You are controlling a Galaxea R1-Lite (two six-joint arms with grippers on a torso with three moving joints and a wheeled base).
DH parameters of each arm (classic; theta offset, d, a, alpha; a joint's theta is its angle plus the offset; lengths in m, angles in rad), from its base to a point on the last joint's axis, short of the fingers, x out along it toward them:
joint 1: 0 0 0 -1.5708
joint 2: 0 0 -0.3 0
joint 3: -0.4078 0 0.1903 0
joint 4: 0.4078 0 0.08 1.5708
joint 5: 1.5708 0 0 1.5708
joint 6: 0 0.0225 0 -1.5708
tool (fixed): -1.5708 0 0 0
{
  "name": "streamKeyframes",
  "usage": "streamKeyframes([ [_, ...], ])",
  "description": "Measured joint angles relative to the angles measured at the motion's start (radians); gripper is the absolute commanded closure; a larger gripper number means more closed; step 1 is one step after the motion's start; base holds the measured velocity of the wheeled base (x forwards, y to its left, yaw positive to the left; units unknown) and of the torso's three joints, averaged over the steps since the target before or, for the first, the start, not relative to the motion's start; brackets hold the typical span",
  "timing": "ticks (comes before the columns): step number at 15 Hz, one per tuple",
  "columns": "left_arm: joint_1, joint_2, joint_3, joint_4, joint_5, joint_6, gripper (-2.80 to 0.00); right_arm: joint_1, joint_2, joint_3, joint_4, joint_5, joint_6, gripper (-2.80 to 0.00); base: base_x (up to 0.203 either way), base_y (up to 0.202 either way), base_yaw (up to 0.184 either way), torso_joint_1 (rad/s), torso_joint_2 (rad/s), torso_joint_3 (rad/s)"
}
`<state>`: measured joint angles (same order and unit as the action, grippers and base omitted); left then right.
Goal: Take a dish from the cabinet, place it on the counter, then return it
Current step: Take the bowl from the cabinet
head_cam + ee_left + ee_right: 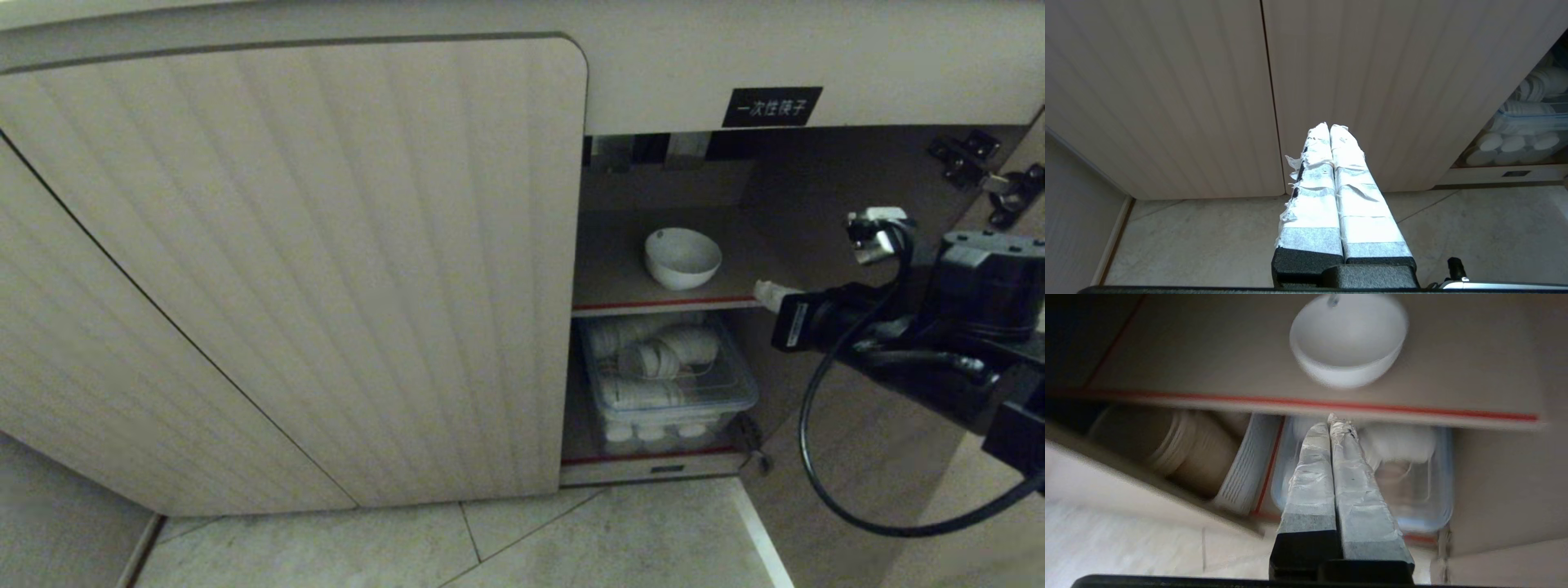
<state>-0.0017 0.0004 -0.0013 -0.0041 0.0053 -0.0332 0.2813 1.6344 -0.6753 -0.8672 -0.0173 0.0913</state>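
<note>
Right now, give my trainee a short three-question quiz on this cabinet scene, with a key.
1. True or false: the dish sits on the cabinet's upper inner shelf.
2. Multiple choice: what lies below that shelf? A) a clear bin of white cups B) a steel pot C) a folded cloth
3. Fill in: the right gripper, empty near the shelf's red front edge, is ____, and the left gripper faces the closed doors.

Key: 1 true; 2 A; 3 shut
</note>
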Motion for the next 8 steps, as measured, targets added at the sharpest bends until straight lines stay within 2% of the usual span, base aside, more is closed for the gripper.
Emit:
streamKeyframes([
  [3,0.0,0.0,0.0,0.0,0.0,0.0,0.0,0.0,0.03,-0.004,-0.087,-0.04,0.0,0.0,0.0,0.0,0.0,0.0,0.0,0.0],
  [8,0.0,0.0,0.0,0.0,0.0,0.0,0.0,-0.001,0.072,-0.007,-0.128,-0.087,-0.001,0.0,0.0,0.0,0.0,0.0,0.0,0.0],
])
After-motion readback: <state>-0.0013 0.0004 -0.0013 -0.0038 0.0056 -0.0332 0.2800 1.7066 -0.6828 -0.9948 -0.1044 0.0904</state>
